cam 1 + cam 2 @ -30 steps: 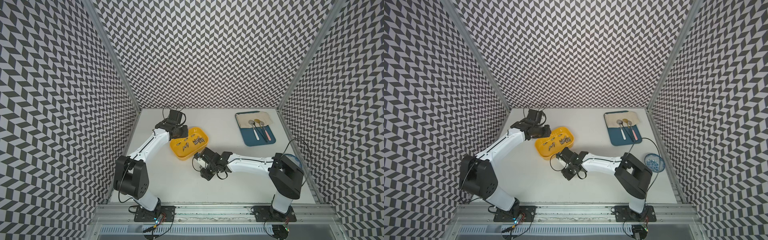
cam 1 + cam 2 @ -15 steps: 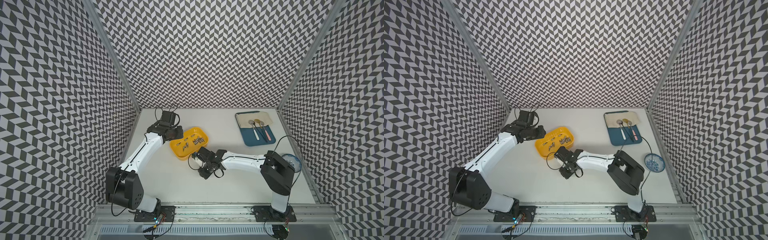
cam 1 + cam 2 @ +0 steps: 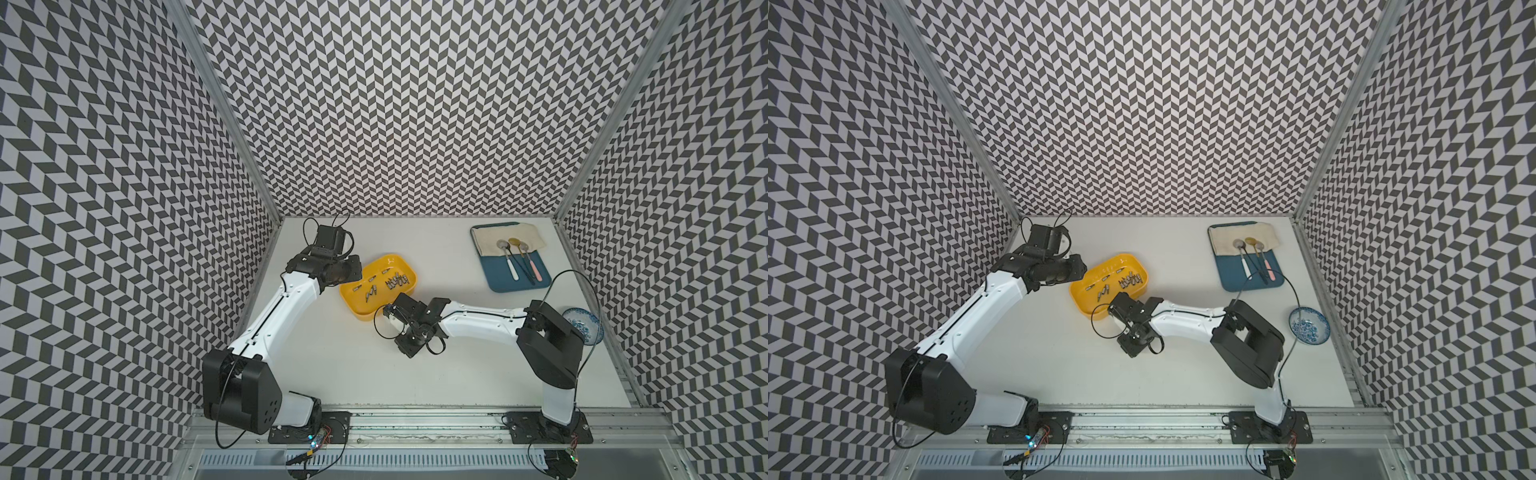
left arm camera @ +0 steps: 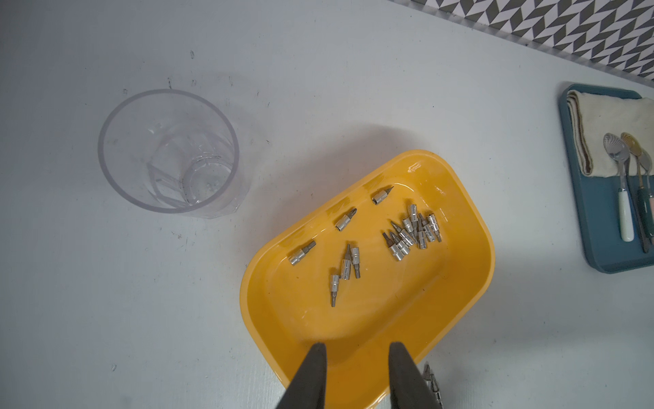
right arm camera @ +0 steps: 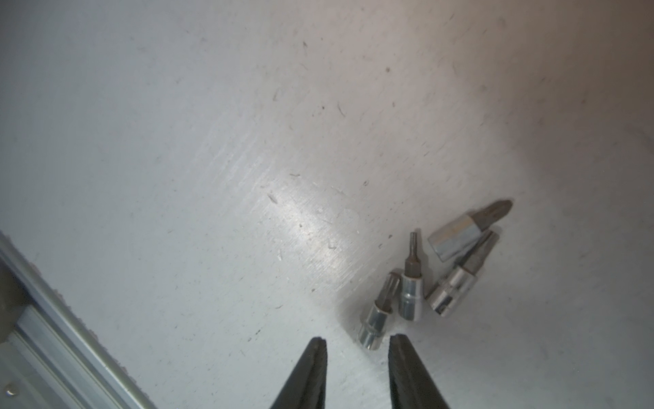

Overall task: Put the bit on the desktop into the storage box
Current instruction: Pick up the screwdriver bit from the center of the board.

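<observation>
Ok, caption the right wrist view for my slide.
Open, empty right fingers over the desktop, next to four loose bits.

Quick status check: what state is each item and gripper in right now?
Storage box: upright, holding many bits.
Bits on desktop: four, lying loose outside the box.
Glass cup: upright, empty.
Left gripper: open, empty.
Right gripper: open, empty, beside the loose bits.

Bright, even light is flooding both top views; glare is streaking the matte white desktop (image 5: 311, 219) mid-frame (right wrist view, slightly blurred).
</observation>
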